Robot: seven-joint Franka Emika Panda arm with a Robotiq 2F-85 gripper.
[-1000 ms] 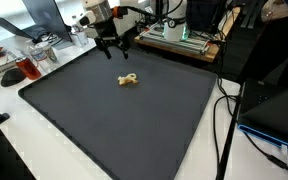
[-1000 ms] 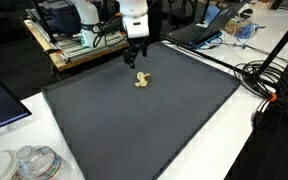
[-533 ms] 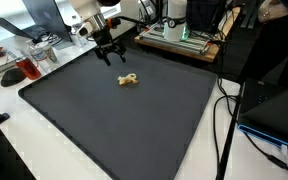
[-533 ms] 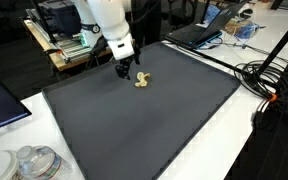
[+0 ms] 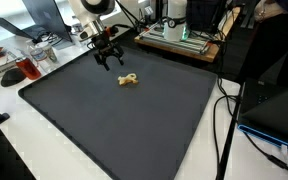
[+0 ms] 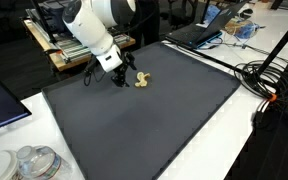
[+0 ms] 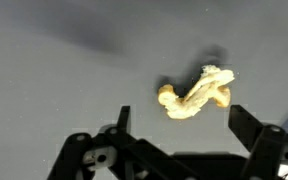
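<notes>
A small pale yellow twisted object (image 5: 129, 80) (image 6: 142, 81) lies on the dark grey mat (image 5: 134, 125) (image 6: 154, 120) near its far side. My gripper (image 5: 110, 60) (image 6: 122, 79) hangs open just above the mat, close beside the object and apart from it. In the wrist view the yellow object (image 7: 196, 92) lies a little ahead of my gripper (image 7: 182, 118), with one finger (image 7: 123, 118) on the left and one on the right. Nothing sits between the fingers.
A bench with equipment (image 5: 179, 35) stands behind the mat. Black cables (image 5: 224, 120) (image 6: 269, 80) run along one side. A red cup and clutter (image 5: 19, 68) are off one corner; clear containers (image 6: 34, 162) sit at another. A laptop (image 6: 199, 30) rests beyond the mat.
The arm has swung down and sideways, tilting the gripper and bringing it lower beside the yellow object. The object has not moved. The jaws stay open.
</notes>
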